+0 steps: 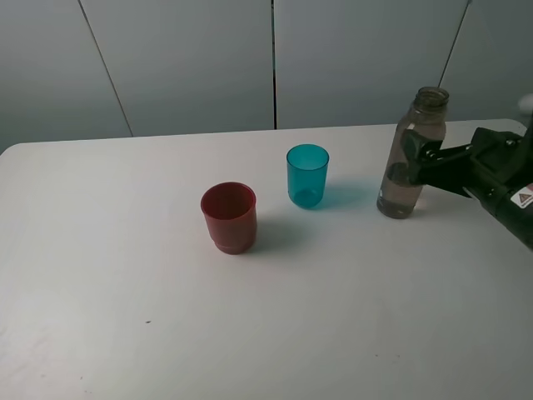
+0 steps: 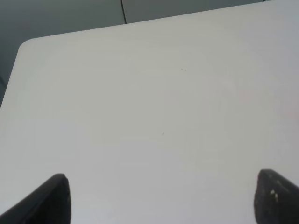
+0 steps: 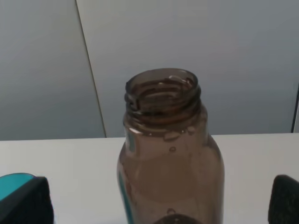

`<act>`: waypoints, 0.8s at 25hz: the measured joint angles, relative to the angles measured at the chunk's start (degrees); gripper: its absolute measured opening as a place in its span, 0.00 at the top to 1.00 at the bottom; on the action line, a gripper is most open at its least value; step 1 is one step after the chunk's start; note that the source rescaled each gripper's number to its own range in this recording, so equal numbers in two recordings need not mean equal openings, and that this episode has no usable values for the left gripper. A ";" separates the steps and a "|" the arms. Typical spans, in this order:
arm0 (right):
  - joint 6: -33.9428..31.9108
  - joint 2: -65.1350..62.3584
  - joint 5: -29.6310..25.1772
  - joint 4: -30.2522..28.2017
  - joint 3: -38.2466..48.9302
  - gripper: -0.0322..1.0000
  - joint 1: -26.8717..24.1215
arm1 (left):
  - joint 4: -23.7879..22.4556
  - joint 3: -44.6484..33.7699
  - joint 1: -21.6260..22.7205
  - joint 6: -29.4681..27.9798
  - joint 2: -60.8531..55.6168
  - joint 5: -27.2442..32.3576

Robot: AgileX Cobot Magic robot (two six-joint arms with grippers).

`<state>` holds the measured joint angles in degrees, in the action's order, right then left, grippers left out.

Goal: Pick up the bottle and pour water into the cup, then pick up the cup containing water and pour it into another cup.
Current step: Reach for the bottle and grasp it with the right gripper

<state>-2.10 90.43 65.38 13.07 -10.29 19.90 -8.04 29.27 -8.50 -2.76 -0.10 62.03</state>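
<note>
The smoky brown bottle stands upright and uncapped at the right of the table, with a little water at its bottom. My right gripper reaches in from the right at mid-height of the bottle. In the right wrist view the bottle stands between the fingers of my right gripper, open, with a gap on each side. The teal cup stands left of the bottle, and its rim shows behind one finger. The red cup is further left and nearer. My left gripper is open over bare table.
The white table ends at a rounded far-left corner. Grey wall panels rise behind its far edge. My left arm is outside the exterior high view.
</note>
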 joint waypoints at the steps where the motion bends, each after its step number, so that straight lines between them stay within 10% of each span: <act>1: -0.45 2.09 1.77 0.00 0.00 0.00 0.00 | 0.00 0.00 0.00 0.00 0.00 0.00; 20: -0.20 15.76 3.71 0.00 -6.64 0.00 0.00 | 0.00 0.00 0.00 0.00 0.00 0.00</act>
<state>-2.29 106.20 69.08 13.07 -16.93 19.90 -8.04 29.27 -8.50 -2.76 -0.10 62.03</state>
